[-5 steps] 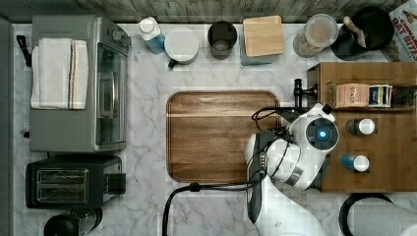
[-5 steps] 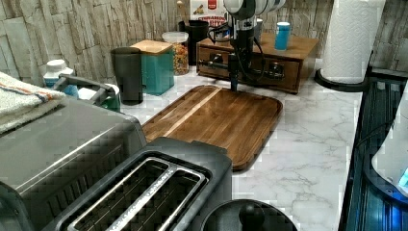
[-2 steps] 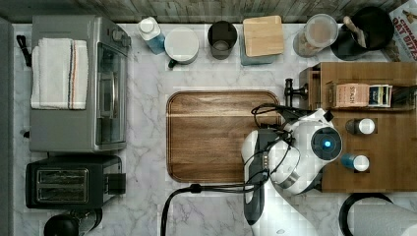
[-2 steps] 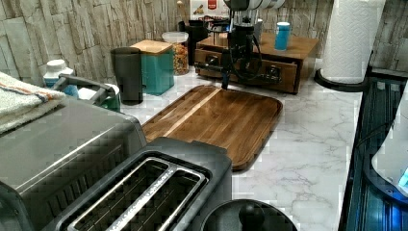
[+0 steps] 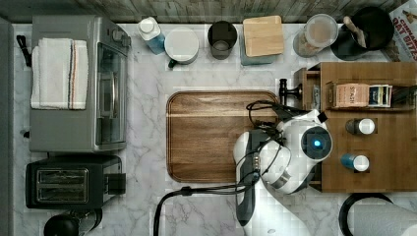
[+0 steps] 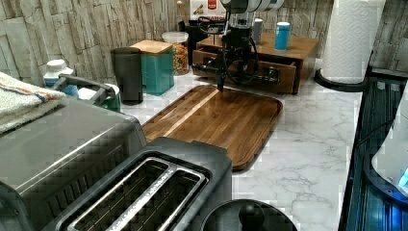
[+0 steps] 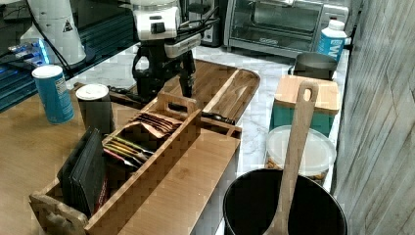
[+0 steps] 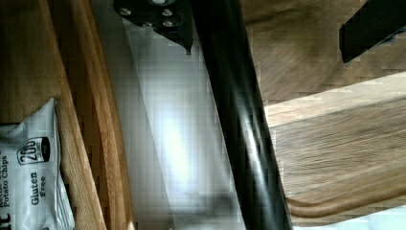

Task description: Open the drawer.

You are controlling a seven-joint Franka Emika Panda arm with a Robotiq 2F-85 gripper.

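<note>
The drawer [image 6: 285, 72] is the brown front of the wooden organiser at the top view's right, and it stands pulled out a little. Its black bar handle [image 6: 262, 77] [image 7: 216, 116] [image 8: 237, 124] runs across the front; one post [image 5: 288, 91] juts past the arm. My gripper [image 6: 229, 79] [image 7: 166, 90] [image 8: 265, 33] hangs open over the handle, one finger [image 8: 160, 19] between bar and drawer front, the other [image 8: 373, 24] well clear outside. A chip packet [image 8: 28, 187] lies inside the drawer. The arm's wrist [image 5: 314, 142] hides the gripper from above.
A wooden cutting board [image 5: 211, 137] lies just in front of the drawer. Two bottles [image 5: 359, 126] [image 5: 356, 162] and a tea-bag caddy [image 7: 132, 147] stand on the organiser. Jars and cups line the back wall. A toaster oven [image 5: 78, 83] and toaster [image 5: 69, 182] fill the top view's left.
The gripper and the handle have moved toward the top view's left, over the cutting board's edge, and the drawer has slid out with them.
</note>
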